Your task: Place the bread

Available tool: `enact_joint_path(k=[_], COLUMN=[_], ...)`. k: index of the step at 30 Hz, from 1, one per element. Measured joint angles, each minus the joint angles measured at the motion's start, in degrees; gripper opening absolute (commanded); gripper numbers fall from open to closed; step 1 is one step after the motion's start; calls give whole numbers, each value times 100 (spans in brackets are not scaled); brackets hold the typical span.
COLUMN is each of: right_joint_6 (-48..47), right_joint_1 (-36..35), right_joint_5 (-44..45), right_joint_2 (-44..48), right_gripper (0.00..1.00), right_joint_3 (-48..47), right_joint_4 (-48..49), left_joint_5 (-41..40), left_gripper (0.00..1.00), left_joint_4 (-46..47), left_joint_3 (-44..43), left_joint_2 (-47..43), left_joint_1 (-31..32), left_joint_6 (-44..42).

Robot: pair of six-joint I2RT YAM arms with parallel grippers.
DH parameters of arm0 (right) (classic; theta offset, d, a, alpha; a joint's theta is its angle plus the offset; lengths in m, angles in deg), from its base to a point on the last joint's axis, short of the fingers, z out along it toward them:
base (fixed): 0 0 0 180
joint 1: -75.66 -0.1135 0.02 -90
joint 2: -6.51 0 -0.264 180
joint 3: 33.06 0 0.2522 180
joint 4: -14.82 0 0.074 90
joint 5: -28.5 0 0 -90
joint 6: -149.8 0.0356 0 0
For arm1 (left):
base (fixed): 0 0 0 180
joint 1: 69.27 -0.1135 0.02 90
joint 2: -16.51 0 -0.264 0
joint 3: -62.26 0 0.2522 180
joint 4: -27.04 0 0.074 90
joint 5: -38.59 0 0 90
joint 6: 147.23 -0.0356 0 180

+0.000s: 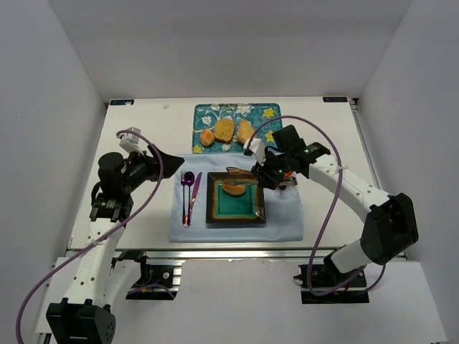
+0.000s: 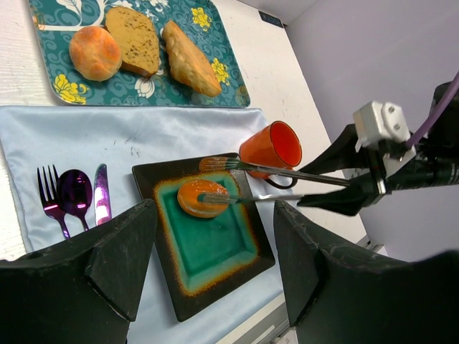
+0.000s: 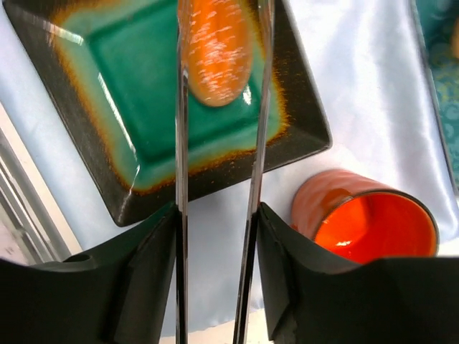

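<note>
A round orange bread roll [image 1: 232, 188] lies at the far end of a square green plate with a dark rim [image 1: 237, 213]. My right gripper [image 1: 264, 175] is shut on metal tongs [image 1: 244, 180] whose two arms reach over the roll. In the right wrist view the tong arms [image 3: 181, 143] stand apart on either side of the roll [image 3: 219, 50], between my fingers [image 3: 143, 265]. In the left wrist view one tong arm [image 2: 287, 174] lies across the roll [image 2: 203, 198]. My left gripper [image 1: 168, 163] is open and empty, left of the plate.
A patterned teal tray [image 1: 237, 111] at the back holds three more breads [image 1: 224, 129]. An orange cup [image 2: 271, 147] stands just right of the plate. A purple fork, spoon and knife [image 1: 188, 193] lie left of it on a light blue cloth [image 1: 287, 222].
</note>
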Motion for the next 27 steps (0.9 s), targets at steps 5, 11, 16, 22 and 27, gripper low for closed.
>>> enact_joint_path(k=[5,11,16,22,27], right_joint_6=[520,944,953,903,778], right_joint_1=[459,828,826,798,767], right_joint_5=[-136,269,780,1172,1412], right_joint_2=[-199,-706,-1287,-1832,-2000], right_gripper=[47,51,55,56,56], right_joint_3=[-636,-1434,-1775,-1934,-1934], right_joint_4=[31,629,796,828,828], left_joint_5=[-2,-2,-2,-4,-2], left_gripper=[75,75,75,75,75], left_joint_4=[-2,-13,-24,-46,-46], left_joint_3=[0,0,0,0,0], left_joint_2=[4,4,2,4,28], left_joint_1=[0,0,0,0,0], left_joint_6=[-2,-2,-2,-2,-2])
